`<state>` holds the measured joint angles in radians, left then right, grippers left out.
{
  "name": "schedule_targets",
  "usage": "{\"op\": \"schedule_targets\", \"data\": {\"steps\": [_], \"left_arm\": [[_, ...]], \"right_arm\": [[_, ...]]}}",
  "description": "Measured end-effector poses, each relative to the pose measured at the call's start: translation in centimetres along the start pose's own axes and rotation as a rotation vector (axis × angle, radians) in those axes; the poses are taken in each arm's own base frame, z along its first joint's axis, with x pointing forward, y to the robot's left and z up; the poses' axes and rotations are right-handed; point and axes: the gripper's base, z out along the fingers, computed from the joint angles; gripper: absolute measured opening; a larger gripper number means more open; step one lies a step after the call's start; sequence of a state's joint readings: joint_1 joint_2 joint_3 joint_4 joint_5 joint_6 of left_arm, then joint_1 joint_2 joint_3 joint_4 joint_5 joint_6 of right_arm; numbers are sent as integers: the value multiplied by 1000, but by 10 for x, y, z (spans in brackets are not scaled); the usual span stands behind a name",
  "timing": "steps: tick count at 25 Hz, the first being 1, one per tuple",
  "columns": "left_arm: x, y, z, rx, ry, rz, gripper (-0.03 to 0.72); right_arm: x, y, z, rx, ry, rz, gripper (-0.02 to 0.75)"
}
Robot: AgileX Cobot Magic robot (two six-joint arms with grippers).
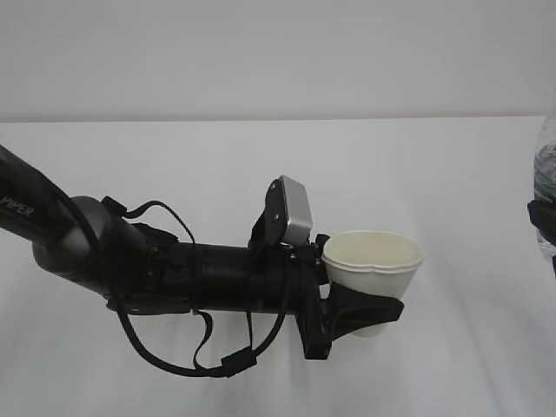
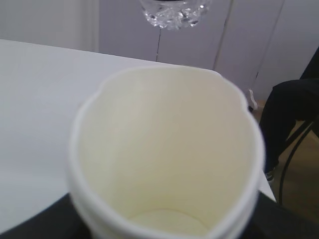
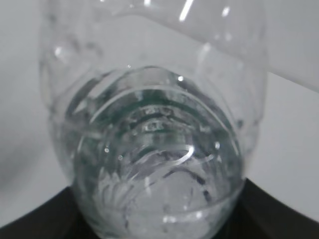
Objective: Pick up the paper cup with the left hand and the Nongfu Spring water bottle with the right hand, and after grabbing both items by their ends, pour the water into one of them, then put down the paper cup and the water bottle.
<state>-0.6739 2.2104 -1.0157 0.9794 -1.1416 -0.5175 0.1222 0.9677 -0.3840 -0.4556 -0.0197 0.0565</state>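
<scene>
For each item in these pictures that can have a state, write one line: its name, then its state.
paper cup: upright, held off the table, rim squeezed out of round
left hand: shut on the cup's body
Nongfu Spring water bottle: held, water inside
right hand: closed on the bottle, mostly out of frame

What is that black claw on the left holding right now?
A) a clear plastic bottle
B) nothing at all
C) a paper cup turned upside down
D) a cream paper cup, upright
D: in the exterior view the left hand clasps the paper cup low on its body, with the open rim facing up.
</scene>
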Motion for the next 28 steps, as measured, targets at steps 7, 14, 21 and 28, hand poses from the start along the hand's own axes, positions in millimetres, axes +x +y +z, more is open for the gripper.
{"op": "schedule_targets", "data": {"steps": [7,14,21,28], "left_arm": [[-9,-4,12,35,-21,36,403],[-14,-10,21,81,-16,77,403],[-17,-7,24,72,-7,95,403],[-17,-7,25,71,-9,95,403]], "right_arm": [[3,-1,0,4,43,-93,428],[0,-6,-1,25,75,-207,428],[-3,-10,-2,44,90,-292,428],[-2,-11,-2,53,103,-376,426]]}}
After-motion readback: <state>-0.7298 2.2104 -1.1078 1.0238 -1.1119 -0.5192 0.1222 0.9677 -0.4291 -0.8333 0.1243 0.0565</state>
